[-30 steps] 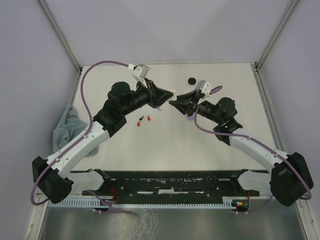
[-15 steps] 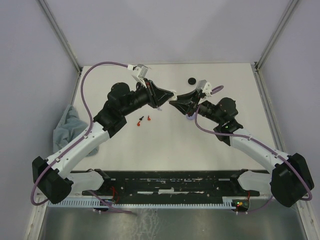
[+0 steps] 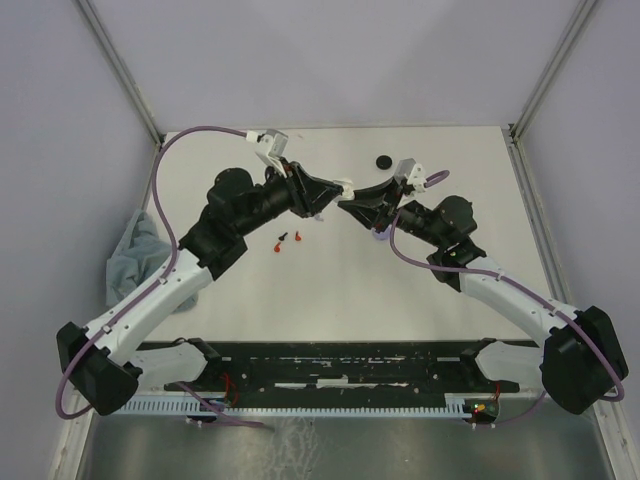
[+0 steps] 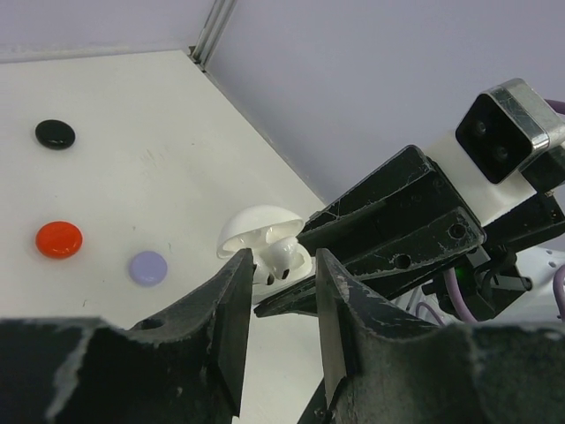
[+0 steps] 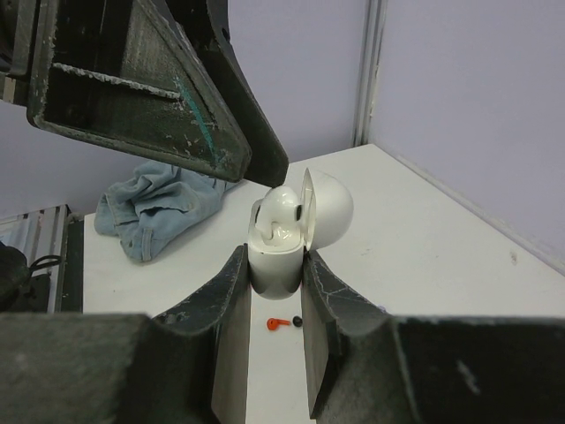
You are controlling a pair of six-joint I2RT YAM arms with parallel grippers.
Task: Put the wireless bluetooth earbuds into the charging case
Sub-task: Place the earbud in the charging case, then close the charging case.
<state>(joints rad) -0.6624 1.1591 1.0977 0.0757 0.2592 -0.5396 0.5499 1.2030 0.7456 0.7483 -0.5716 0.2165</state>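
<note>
So the earbuds here are tiny stemmed things. Closest to the arm bases, a red earbud [image 5: 279, 323] and a black earbud [image 5: 297, 321] lie loose on the white table [image 3: 350, 290], just beside each other and a bit on the left arm's side of the middle. A little further out, lifted off the table, is the white case [image 5: 274, 256]. It's a small rounded pod held upright with its domed lid [image 5: 331, 208] flipped open. A white earbud [image 5: 282, 210] sits in the open mouth of the case, glossy, with a dark dot on its side.

Arms: both reach out from the near edge and lean in toward each other, so the two grippers meet nose to nose over the middle of the table. The right gripper [image 5: 272, 262] is clamped on the lower body of the case, one finger on each side. The left gripper [image 4: 281, 265] points right at the open case from the other side. Its jaws are a small way apart with nothing pinched between them, and the tips are just off the white earbud. I can't tell if they actually touch it.

Past the grippers, a lavender disc [image 4: 147, 267], a red disc [image 4: 59, 239] and a black disc [image 4: 55, 134] sit on the table, the black one furthest out. A crumpled blue towel [image 5: 159, 203] lies at the table's left edge.
</note>
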